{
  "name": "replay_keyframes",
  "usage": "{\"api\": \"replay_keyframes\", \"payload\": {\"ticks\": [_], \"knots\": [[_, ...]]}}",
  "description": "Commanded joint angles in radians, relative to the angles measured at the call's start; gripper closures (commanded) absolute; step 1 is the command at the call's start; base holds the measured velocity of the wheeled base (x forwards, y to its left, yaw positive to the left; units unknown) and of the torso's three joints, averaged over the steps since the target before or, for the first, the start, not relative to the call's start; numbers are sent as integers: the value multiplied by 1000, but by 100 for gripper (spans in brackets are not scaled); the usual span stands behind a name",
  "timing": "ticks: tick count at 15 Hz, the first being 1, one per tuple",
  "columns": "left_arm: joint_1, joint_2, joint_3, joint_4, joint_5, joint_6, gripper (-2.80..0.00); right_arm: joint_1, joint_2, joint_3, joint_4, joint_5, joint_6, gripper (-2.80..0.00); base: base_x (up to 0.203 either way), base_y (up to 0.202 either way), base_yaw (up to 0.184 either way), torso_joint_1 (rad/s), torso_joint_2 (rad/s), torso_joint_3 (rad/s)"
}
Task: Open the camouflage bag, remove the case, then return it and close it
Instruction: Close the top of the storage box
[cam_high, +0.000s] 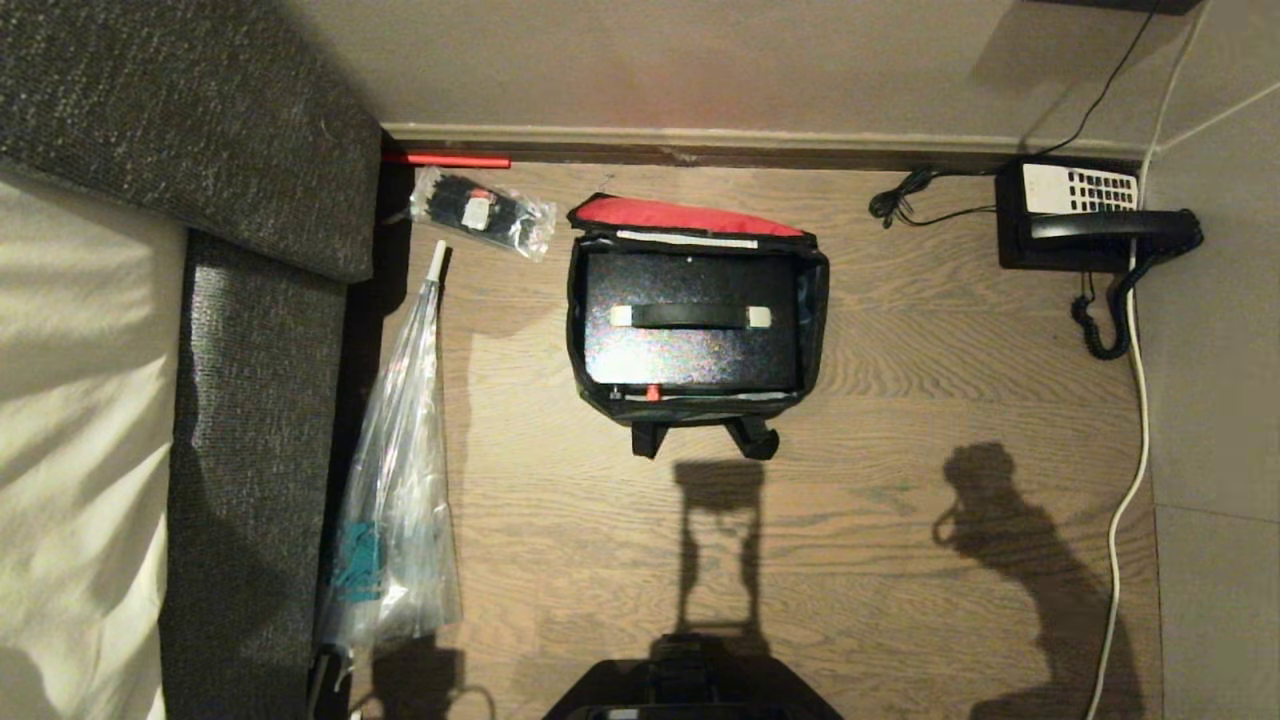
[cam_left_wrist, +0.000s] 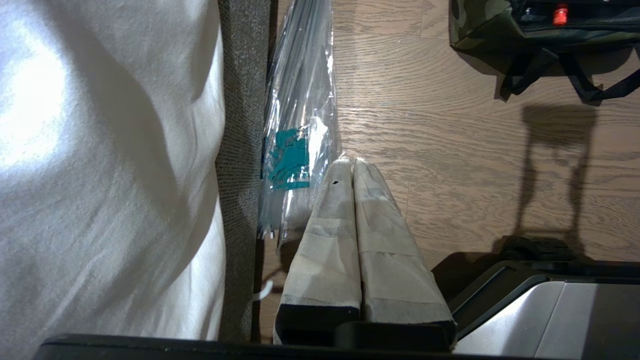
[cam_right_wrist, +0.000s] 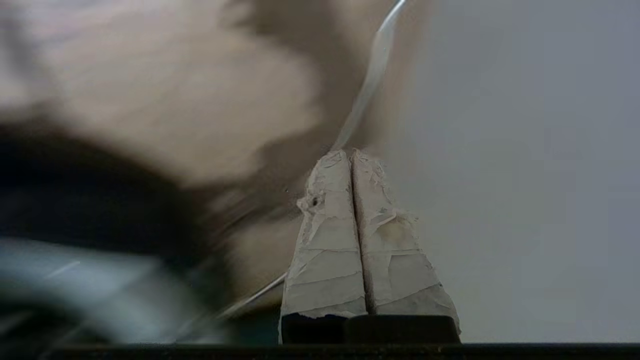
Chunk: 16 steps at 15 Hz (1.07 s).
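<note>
The bag (cam_high: 697, 310) is seen open on the floor at centre, red flap folded back toward 12 o'clock, with the case (cam_high: 692, 320) lying flat inside it, strap handle up. The step is judged to be either case removal or closing; which cannot be told. Left gripper (cam_left_wrist: 353, 161) is parked by the plastic sleeve (cam_left_wrist: 300, 125) with fingers pressed together, and right gripper (cam_right_wrist: 351, 152) is likewise closed on nothing, so fingers must be parted before any grasp.

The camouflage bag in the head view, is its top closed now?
No. The camouflage bag stands open, its red-lined flap folded back toward the wall, and the case with its strap handle shows inside.
</note>
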Motion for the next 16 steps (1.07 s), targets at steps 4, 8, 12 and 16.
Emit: {"api": "replay_keyframes", "payload": {"ticks": [4,8,12,16], "knots": [[0,0,0,0,0,0,0,-6,-145,14,34,231,30,0,0,0,0,0,0,0],[0,0,0,1,-3,4,0,-6,-152,-5,35,238,23,0,0,0,0,0,0,0],[0,0,0,2,0,1,0,-6,-151,6,35,232,19,0,0,0,0,0,0,0],[0,0,0,2,0,-17,0,-6,-143,-2,33,230,-4,0,24,0,-1,0,2,0]]}}
